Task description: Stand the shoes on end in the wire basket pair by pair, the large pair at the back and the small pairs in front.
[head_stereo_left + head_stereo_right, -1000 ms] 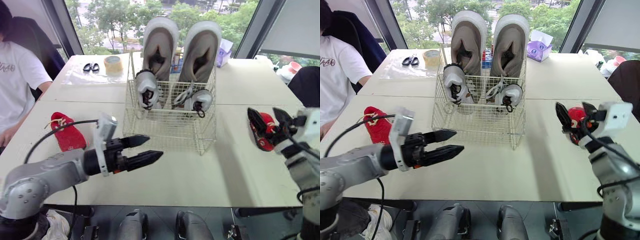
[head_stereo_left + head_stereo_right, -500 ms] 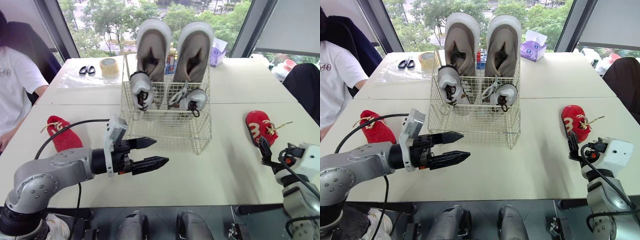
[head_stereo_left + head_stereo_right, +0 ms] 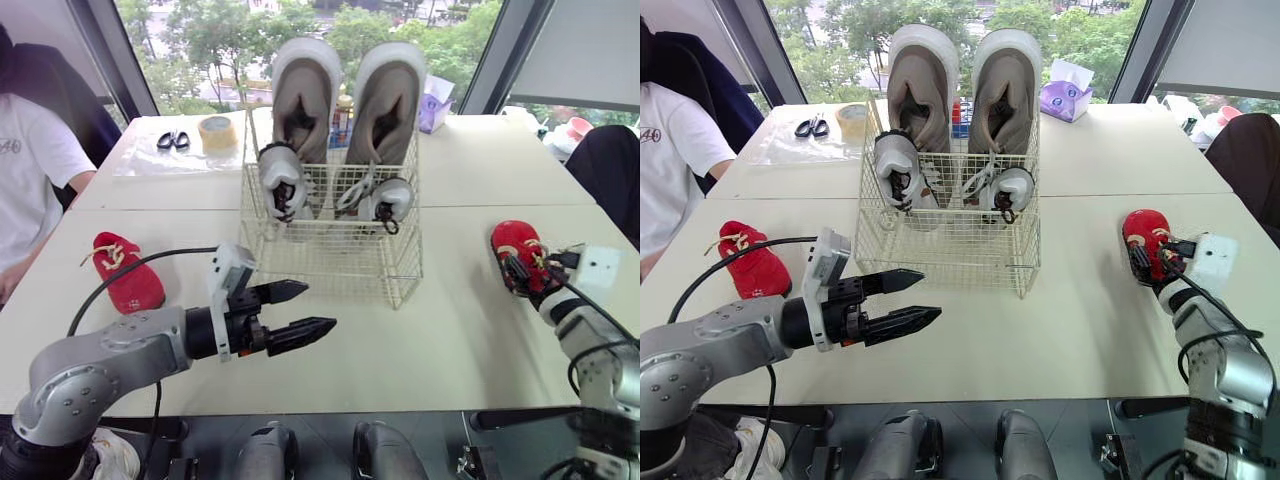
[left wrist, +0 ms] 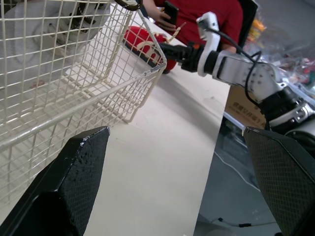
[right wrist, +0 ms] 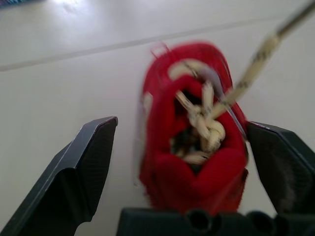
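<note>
At the left of the table (image 3: 455,335) the left red shoe (image 3: 128,277) lies flat. The left gripper (image 3: 317,306) hangs over the table in front of the wire basket (image 3: 330,258), its two fingers apart and holding nothing. It points toward the right, so this shoe lies behind its fingertips and well apart from them. In the middle, the basket holds the large pair (image 3: 305,90) on end at the back and the small grey pair (image 3: 282,180) on end just before it; the front strip looks free for one more pair. At the right, the right red shoe (image 3: 518,245) lies flat on the table, well apart from the basket. The right gripper (image 5: 181,125) is at the near end of it, fingers (image 5: 83,167) spread with one on each side, not closed; whether they touch it cannot be told. The shoe's long axis runs away from this gripper, almost in line with the fingers, with the lace knot nearest and the toe farthest. A grasp would therefore go across its width, and the right arm is clearly the nearer one.
</note>
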You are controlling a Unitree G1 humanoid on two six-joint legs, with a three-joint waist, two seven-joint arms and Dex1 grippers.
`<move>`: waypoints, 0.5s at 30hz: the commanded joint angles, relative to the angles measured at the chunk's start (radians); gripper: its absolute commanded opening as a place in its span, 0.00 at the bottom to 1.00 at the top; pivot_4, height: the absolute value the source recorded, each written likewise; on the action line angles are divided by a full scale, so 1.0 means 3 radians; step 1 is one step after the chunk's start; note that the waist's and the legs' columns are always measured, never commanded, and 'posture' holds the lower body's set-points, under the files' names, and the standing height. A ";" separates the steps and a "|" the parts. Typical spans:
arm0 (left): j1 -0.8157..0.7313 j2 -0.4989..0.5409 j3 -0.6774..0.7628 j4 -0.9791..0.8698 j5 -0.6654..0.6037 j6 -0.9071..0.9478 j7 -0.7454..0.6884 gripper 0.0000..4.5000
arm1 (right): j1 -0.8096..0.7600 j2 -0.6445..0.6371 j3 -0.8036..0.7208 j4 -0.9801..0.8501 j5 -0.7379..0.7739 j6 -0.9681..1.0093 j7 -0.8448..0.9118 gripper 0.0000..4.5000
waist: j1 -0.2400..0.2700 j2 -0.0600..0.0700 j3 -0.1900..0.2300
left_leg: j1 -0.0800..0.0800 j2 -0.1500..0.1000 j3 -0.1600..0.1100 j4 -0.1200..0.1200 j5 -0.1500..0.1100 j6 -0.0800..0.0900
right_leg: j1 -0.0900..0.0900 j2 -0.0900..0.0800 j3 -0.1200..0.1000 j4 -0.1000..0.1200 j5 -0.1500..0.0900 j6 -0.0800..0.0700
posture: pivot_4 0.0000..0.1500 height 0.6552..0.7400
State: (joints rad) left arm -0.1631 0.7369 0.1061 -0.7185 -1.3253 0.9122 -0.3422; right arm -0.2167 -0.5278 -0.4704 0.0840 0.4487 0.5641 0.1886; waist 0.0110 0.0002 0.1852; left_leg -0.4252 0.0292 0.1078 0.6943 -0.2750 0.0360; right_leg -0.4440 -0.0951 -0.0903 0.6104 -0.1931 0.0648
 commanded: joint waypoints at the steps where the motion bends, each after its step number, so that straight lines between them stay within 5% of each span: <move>1: 0.0052 0.0098 0.0262 -0.0120 -0.0190 -0.0090 0.0134 1.00 | -0.0048 -0.0029 0.0111 0.0042 -0.0093 -0.0076 0.0118 0.59 | -0.0003 -0.0001 0.0000 | 0.0000 0.0000 0.0000 0.0000 0.0000 0.0000 | 0.0000 0.0000 0.0000 0.0000 0.0000 0.0000 | 1.00 1.00; 6: 0.0067 0.0482 0.0683 -0.0059 -0.0191 -0.0043 0.0553 1.00 | -0.0050 -0.0018 0.0113 -0.0143 -0.0204 -0.0173 0.0058 0.11 | -0.0015 -0.0001 -0.0001 | 0.0002 0.0004 -0.0002 -0.0001 0.0000 -0.0001 | 0.0000 0.0004 0.0000 0.0002 0.0000 0.0001 | 1.00 1.00; 7: 0.0045 0.0543 0.0748 -0.0014 -0.0229 -0.0046 0.0584 1.00 | -0.0065 -0.0027 0.0105 -0.0200 -0.0238 -0.0246 0.0049 0.11 | -0.0015 0.0000 0.0000 | 0.0002 0.0004 -0.0001 -0.0001 0.0000 -0.0001 | 0.0000 0.0003 0.0000 0.0002 0.0000 0.0001 | 1.00 1.00; 11: -0.0222 0.0623 0.1134 0.0753 -0.1686 -0.0152 0.0324 1.00 | -0.0692 -0.0216 -0.0134 -0.0410 -0.0211 -0.0660 -0.0084 0.11 | -0.0014 0.0017 0.0010 | 0.0000 0.0002 0.0001 -0.0001 0.0001 -0.0002 | -0.0004 0.0001 0.0000 0.0002 0.0000 0.0002 | 1.00 1.00; 15: -0.0701 0.0583 0.1240 0.1274 -0.2133 -0.0342 0.0452 1.00 | -0.1621 -0.0534 -0.0105 -0.0333 -0.0152 -0.0988 0.0093 0.11 | -0.0015 0.0046 0.0031 | -0.0007 -0.0001 0.0006 0.0001 0.0002 -0.0003 | -0.0017 0.0000 0.0005 0.0009 0.0002 0.0003 | 1.00 1.00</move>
State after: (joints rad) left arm -0.3492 0.9094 0.4479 -0.3693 -1.9058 0.8373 -0.2150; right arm -0.6370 -0.6475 -0.4740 0.0455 0.3794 0.3399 0.1857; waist 0.0064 0.0140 0.1946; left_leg -0.4269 0.0289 0.1095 0.6921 -0.2743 0.0349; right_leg -0.4491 -0.0948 -0.0889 0.6131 -0.1922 0.0682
